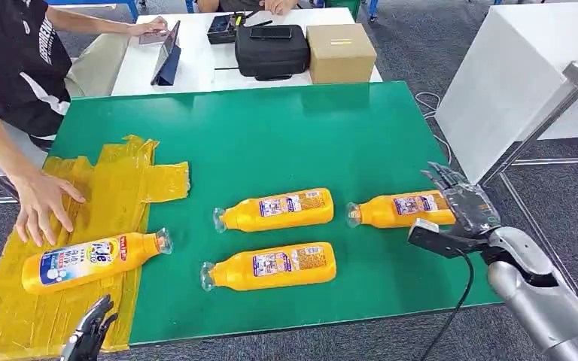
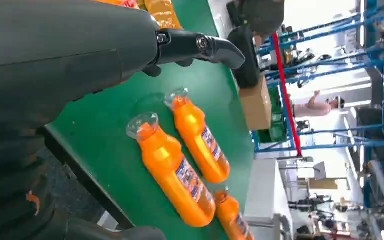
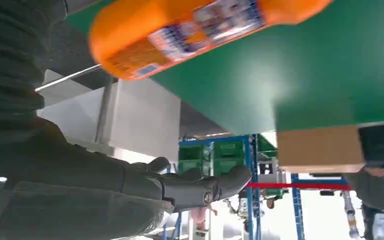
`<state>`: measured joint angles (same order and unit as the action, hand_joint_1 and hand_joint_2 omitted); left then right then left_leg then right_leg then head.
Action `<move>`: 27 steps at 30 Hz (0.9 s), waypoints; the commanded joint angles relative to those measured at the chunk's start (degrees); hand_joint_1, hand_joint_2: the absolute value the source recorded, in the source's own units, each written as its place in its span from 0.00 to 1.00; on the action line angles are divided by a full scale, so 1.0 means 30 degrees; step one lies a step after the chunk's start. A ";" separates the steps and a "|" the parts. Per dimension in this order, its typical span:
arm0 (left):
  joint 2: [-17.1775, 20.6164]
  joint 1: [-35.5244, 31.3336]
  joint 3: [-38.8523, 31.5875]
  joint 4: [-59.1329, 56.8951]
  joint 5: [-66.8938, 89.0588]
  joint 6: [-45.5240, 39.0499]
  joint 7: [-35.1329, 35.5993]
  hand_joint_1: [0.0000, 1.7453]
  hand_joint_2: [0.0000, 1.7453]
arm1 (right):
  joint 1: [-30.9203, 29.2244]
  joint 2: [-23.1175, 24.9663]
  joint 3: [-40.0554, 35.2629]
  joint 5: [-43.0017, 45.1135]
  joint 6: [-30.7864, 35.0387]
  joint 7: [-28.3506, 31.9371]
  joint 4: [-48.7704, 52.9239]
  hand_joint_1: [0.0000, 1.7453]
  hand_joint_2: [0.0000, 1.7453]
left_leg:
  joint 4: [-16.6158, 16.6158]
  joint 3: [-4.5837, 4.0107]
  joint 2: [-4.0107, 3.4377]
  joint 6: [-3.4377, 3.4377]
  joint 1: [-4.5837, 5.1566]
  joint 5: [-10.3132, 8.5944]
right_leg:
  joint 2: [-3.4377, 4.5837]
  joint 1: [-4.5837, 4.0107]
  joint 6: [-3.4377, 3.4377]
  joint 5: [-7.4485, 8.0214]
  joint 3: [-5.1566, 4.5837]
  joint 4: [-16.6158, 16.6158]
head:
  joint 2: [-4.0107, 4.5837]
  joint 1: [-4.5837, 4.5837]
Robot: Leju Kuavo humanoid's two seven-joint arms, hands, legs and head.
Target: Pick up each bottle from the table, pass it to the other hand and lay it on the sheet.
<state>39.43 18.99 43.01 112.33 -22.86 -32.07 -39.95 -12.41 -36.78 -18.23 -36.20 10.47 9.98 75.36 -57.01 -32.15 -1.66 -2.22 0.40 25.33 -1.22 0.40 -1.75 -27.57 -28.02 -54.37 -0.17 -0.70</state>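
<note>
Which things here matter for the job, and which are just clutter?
Job: three orange bottles on the green table; bottle on the sheet; yellow sheet; left hand; right hand.
Clutter: black bag; cardboard box; tablet.

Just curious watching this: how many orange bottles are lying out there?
4. One on the yellow sheet at left; three on the green table: middle, front, and right by the right hand.

Our head view looks down over the green table (image 1: pixel 308 135), our wrist views sit close behind each hand, all sharing its orange bottles (image 2: pixel 172 170).
</note>
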 commanded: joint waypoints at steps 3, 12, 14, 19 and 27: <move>-0.0795 0.2746 -0.0751 0.3337 0.0484 -0.2644 -0.0015 0.00 1.00 | -0.1490 0.1322 -0.0943 -0.1205 0.0952 -0.1121 -0.3326 0.00 1.00 | 0.0009 0.0008 0.0006 0.0029 -0.0006 0.0022 | 0.0053 0.0006 0.0003 0.0000 0.0014 0.0039 | 0.0000 0.0007; -0.0421 0.1902 -0.0486 0.3179 0.0124 -0.2080 -0.0015 0.00 1.00 | -0.0528 -0.0517 -0.0656 -0.1955 0.0900 -0.2020 -0.4020 0.00 1.00 | 0.0008 -0.0042 0.0134 0.0030 0.0023 0.0002 | -0.0063 0.0031 0.0007 -0.0003 -0.0008 0.0028 | 0.0000 0.0000; -0.0529 0.1618 -0.0750 0.3110 0.0004 -0.1378 -0.0015 0.00 1.00 | 0.0123 -0.0942 -0.0290 -0.2583 0.0972 -0.2266 -0.4058 0.00 1.00 | 0.0008 -0.0032 0.0176 0.0014 0.0027 -0.0009 | -0.0111 0.0038 0.0003 -0.0013 0.0005 0.0034 | -0.0007 0.0000; -0.1763 0.0636 -0.0837 0.3136 0.1933 0.1459 0.1917 0.00 1.00 | -0.0686 -0.1616 -0.1056 -0.5947 0.0796 -0.2809 -0.5425 0.00 1.00 | 0.0014 -0.0016 0.0227 0.0030 0.0018 -0.0003 | -0.0131 0.0033 0.0011 -0.0009 0.0030 0.0054 | -0.0007 0.0000; -0.3483 -0.0561 -0.0646 0.1211 0.3203 0.4861 0.3887 0.00 1.00 | 0.0512 -0.0822 0.0097 -0.6014 0.0593 -0.3168 -0.4288 0.00 1.00 | 0.0073 0.0024 0.0240 0.0039 0.0029 -0.0029 | -0.0113 0.0042 0.0016 0.0020 0.0067 0.0117 | -0.0007 0.0007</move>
<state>35.92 21.13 41.48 122.42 -15.21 -22.81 -31.16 -12.00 -42.56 -19.48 -52.70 13.25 1.79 63.60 -57.04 -32.37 -1.07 -2.32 0.55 25.28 -1.70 0.55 -1.78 -27.58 -28.13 -54.33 -0.20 -0.68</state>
